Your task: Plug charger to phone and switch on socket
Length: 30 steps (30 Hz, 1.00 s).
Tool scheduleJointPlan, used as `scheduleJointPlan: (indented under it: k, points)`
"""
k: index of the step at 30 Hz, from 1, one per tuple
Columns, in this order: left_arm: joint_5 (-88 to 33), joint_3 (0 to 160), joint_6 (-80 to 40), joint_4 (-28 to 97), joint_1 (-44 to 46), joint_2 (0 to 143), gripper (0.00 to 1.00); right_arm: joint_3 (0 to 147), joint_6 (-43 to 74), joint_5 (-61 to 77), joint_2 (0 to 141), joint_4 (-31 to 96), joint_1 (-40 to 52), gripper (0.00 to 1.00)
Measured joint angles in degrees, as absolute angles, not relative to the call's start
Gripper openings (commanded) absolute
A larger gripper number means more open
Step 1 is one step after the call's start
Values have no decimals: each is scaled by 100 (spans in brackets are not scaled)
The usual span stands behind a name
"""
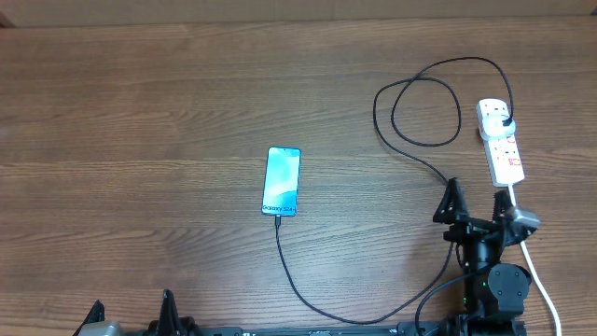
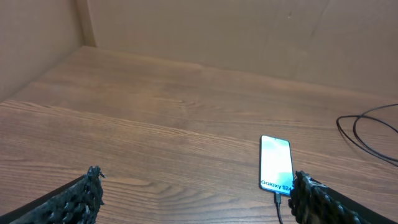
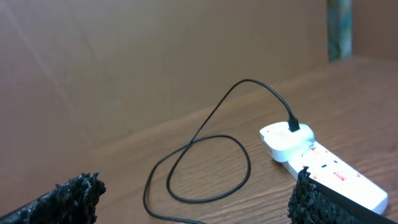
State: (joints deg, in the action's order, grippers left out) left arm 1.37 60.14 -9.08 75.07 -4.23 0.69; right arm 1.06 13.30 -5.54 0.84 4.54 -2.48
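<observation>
The phone (image 1: 282, 181) lies flat mid-table, screen lit light blue with "Galaxy" text; it also shows in the left wrist view (image 2: 276, 163). The charger cable (image 1: 308, 297) has its connector in the phone's near end, runs along the front edge, loops (image 1: 424, 112) and ends in a white plug seated in the socket (image 1: 501, 140), a white power strip at right, also seen in the right wrist view (image 3: 323, 167). My right gripper (image 1: 478, 210) is open, just in front of the strip. My left gripper (image 2: 196, 199) is open and empty at the front left.
The strip's thick white cord (image 1: 541, 280) runs down past the right arm to the front edge. A brown wall (image 2: 249, 31) stands behind the wooden table (image 1: 140, 140).
</observation>
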Motion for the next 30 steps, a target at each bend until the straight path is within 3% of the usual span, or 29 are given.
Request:
scheduleJointPlan:
  k: [9,30]
  points:
    - [137,6014,-908,7507,-423,69,100,106,690,-377,84,458,-248,100]
    - [137,6014,-908,7507,-423,69,99,106,596,-338,84,454,-248,100]
